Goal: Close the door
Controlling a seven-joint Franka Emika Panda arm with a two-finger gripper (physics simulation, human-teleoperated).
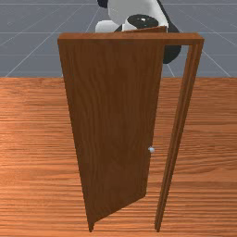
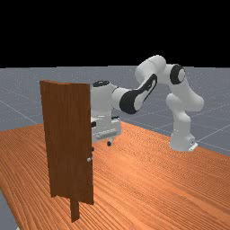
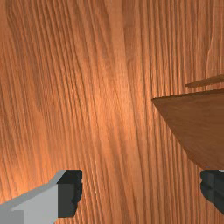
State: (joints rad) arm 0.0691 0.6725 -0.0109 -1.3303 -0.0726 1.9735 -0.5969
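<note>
The brown door (image 1: 113, 125) stands ajar in its frame (image 1: 173, 139). Its left edge is at the front view's left post, and its free edge is swung back toward the arm, apart from the right post. A small pale knob (image 1: 151, 149) sits near that free edge. In the far view, my gripper (image 2: 100, 146) hangs on the arm's side of the door (image 2: 67, 139), beside the knob edge (image 2: 89, 159). The wrist view has my gripper (image 3: 141, 190) open, table wood between its fingers, with the door (image 3: 197, 127) near one finger.
The orange-brown table (image 2: 148, 175) spreads around the door and under the arm. A narrow frame post (image 2: 75, 211) reaches down below the door in the far view. The frame's top bar (image 1: 129, 39) crosses above the door, in front of the arm's hand.
</note>
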